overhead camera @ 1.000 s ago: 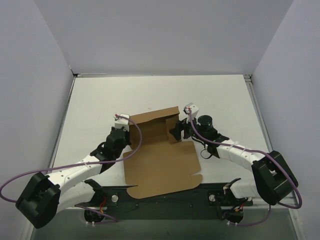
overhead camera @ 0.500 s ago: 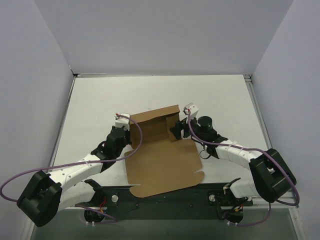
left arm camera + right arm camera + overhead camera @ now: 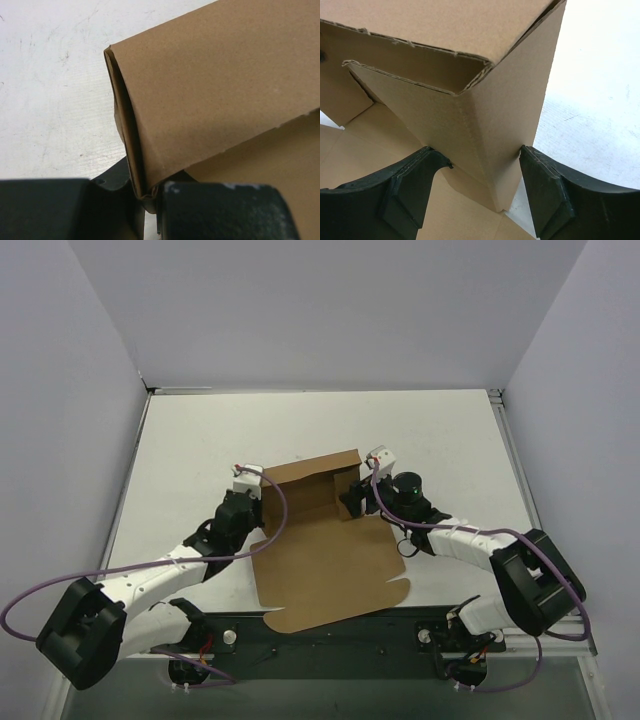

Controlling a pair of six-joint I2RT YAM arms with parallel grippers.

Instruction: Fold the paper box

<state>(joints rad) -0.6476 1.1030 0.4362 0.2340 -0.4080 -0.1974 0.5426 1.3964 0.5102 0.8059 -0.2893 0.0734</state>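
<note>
I have eased both arms inward: my left claw [image 3: 147, 200] pinches the plain brown cardboard paper box [image 3: 320, 540]'s left wall; my right claw [image 3: 475, 185], spread, apparently straddles its raised right corner, squaring the tray.

From the top view you look down from above and behind the arm bases across the whole table [image 3: 200, 440]. Your two wrist views sit low and very close, each facing one end of the paper box [image 3: 315, 540], which all three share.
</note>
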